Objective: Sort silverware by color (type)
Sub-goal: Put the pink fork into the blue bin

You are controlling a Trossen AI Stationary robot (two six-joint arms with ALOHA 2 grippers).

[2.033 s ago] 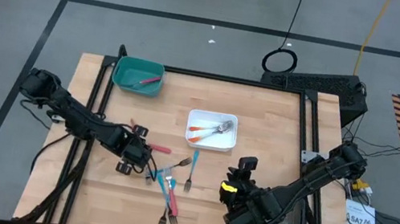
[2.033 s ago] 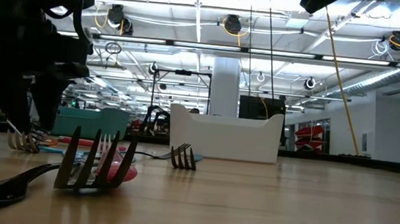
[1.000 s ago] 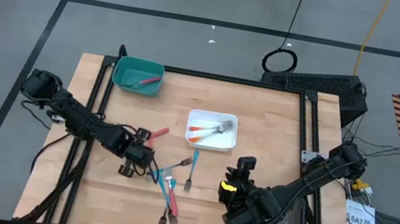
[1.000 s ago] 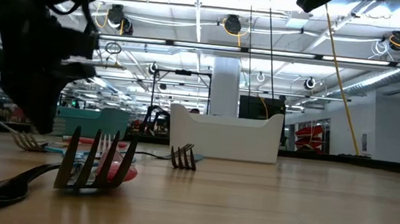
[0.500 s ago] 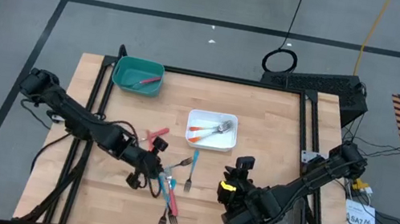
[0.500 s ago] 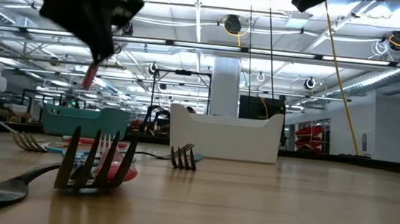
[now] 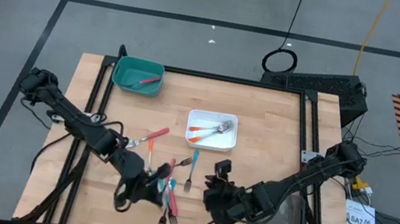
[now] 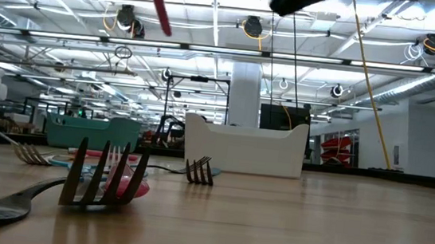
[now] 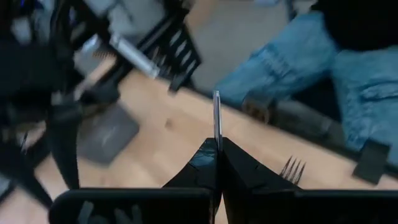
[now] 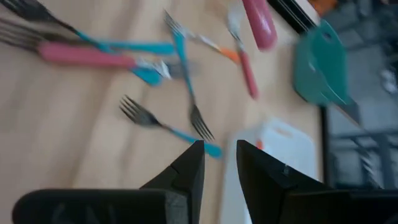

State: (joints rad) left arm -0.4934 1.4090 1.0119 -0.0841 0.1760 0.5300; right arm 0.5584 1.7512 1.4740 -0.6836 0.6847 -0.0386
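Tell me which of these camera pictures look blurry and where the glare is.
Left wrist view: background smeared, only the gripper and the thin piece it pinches look crisp. Right wrist view: the forks are streaked by motion. Low view: the nearest fork is soft, ceiling lights glare brightly. High view: evenly lit and sharp.

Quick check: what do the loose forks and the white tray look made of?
Forks: heads look like bare metal, grey with a dull shine; handles look plastic, solid teal, pink or orange. White tray: probably moulded plastic, with a smooth, even white surface and rounded corners.
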